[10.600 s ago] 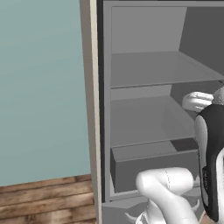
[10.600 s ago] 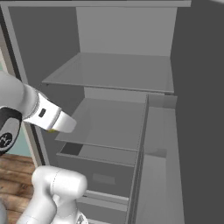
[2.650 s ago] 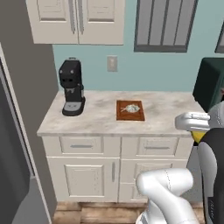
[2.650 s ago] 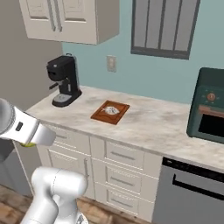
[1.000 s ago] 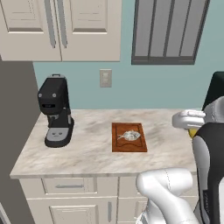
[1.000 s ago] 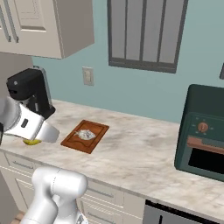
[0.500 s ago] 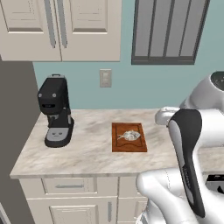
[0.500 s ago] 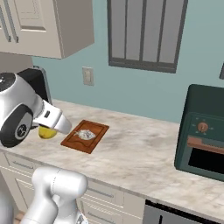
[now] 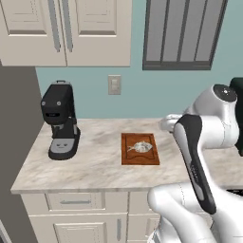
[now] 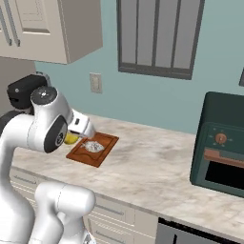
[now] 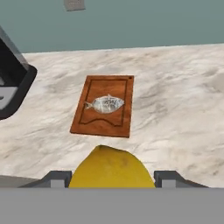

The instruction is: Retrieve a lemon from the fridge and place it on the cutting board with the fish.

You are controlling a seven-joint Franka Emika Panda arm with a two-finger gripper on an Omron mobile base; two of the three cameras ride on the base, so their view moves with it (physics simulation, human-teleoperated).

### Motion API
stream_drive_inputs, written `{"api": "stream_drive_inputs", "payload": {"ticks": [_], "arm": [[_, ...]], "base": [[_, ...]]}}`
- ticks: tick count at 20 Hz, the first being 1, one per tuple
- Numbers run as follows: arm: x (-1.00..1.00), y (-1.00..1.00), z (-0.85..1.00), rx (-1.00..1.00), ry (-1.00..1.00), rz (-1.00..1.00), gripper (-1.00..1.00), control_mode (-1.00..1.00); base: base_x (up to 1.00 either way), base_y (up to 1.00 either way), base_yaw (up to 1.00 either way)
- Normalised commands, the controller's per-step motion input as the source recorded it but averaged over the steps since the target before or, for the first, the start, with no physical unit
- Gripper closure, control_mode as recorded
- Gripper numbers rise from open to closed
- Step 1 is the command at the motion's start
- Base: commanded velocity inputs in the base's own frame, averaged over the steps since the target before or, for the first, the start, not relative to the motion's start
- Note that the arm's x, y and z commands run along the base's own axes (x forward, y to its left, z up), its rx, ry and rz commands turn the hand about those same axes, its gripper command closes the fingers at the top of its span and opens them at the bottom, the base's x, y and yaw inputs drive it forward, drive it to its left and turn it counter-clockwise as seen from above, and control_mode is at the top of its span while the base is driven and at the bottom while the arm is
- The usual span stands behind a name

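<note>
Yellow fills the near edge of the hand view: the lemon (image 11: 111,168) sits clamped between the two dark finger tips (image 11: 58,178) of the gripper (image 11: 111,178), one tip on either side of it. In the right base view the same fruit shows as a small yellow patch under the white wrist, just beside the near left edge of the cutting board (image 10: 93,148); whether it hangs over the board or just short of it cannot be told from there.

Beyond the lemon, the marbled countertop (image 11: 175,113) spreads out, and on it lies the reddish-brown cutting board with its dark groove inside the edge, flat and a little skewed to the counter's front edge. The fish (image 11: 105,104), silvery grey, rests on the middle of the board, its length running across the board's width. In the left base view the board sits near the middle of the counter, with the white arm (image 9: 199,142) bent over the counter to its right.

Left of the board, well apart from it, stands a black coffee machine (image 9: 59,118). Far right in the right base view, a dark green toaster oven (image 10: 221,143) stands on the counter. Behind everything runs a teal wall with a light switch plate (image 9: 114,85), a grey slatted window (image 9: 182,33), and cream cabinets (image 9: 66,31) above the coffee machine.
</note>
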Motion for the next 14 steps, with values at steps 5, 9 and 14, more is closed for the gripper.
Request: {"api": "stream_drive_inputs", "payload": {"ticks": [5,9,14], "arm": [[0.99,0.00,-0.05,0.00,0.12,0.07,1.00,-1.00],[0.88,-0.02,-0.27,0.00,0.09,0.05,1.00,-1.00],[0.73,0.03,-0.44,-0.01,0.04,0.00,1.00,-1.00]], "base": [[0.00,0.00,0.00],[0.00,0.00,0.00],[0.00,0.00,0.00]]}}
